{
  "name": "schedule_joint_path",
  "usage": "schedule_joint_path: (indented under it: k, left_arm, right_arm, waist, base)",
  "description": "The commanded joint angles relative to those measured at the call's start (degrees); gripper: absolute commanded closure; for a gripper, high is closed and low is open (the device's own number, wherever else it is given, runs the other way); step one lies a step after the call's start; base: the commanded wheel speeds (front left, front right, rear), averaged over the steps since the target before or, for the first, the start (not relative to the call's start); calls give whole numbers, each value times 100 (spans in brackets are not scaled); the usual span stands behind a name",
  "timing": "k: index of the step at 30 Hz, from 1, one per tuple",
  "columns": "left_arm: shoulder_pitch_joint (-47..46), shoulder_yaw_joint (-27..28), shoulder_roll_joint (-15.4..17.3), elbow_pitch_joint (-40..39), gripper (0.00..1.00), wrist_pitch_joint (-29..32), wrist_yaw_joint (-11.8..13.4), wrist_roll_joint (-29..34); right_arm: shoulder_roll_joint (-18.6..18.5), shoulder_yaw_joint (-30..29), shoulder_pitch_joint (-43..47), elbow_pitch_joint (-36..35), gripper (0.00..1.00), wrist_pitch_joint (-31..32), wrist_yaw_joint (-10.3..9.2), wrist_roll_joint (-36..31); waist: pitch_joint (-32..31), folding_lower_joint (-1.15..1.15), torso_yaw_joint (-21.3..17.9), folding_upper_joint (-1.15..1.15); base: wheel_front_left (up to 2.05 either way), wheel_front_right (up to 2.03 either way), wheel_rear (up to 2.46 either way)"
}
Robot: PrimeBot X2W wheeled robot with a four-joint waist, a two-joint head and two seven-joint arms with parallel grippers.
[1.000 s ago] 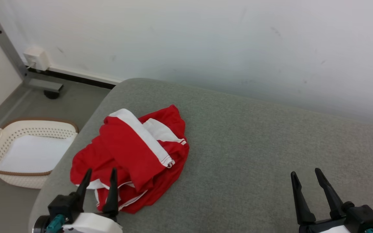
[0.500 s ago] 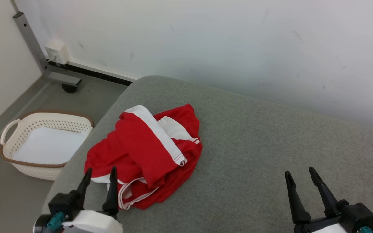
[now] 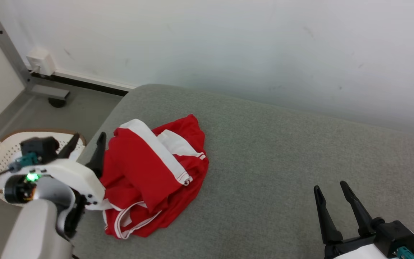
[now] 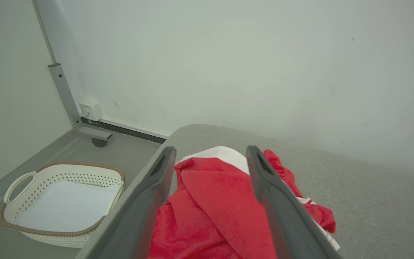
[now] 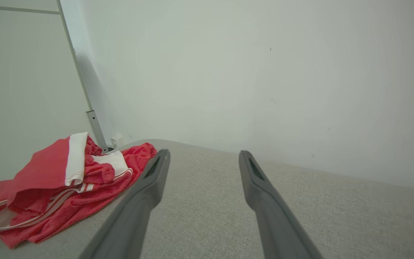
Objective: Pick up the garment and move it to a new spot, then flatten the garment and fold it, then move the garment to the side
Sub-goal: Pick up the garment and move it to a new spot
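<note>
Garment (image 3: 149, 172), red with white bands: lay crumpled before a pale, scuffed wall (image 3: 228, 43), near the left end of a grey fabric cushion (image 3: 282, 162), gripped by nothing. Bordered on the left by grey floor (image 3: 70, 108) with a white perforated basket (image 4: 77, 176) on it. Flanked just beside its left edge by the left gripper (image 3: 89, 138), fingers spread wide and empty. Lay well apart from the right gripper (image 3: 329, 187), likewise wide and empty, over bare cushion
</note>
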Motion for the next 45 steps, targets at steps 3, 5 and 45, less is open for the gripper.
schedule_joint_path:
  k: [3,5,45]
  left_arm:
    - [-357,7,283,169,0,469,-22,-123]
    - [-520,-18,469,401,0,865,-34,-209]
    - [-1392,-1003,1569,2824,100,2049,-48,-1898]
  right_arm:
    - [-17,-4,-94,18,0,4,-10,-1]
    - [-10,25,-127,29,0,4,-10,15]
    - [57,28,-244,94,0,5,-10,51]
  waist:
    - [107,0,-253,0]
    - [145,0,-393,0]
    - [303,0,-1439,0]
  base:
    - [0,0,0]
    - [0,0,0]
    - [0,0,0]
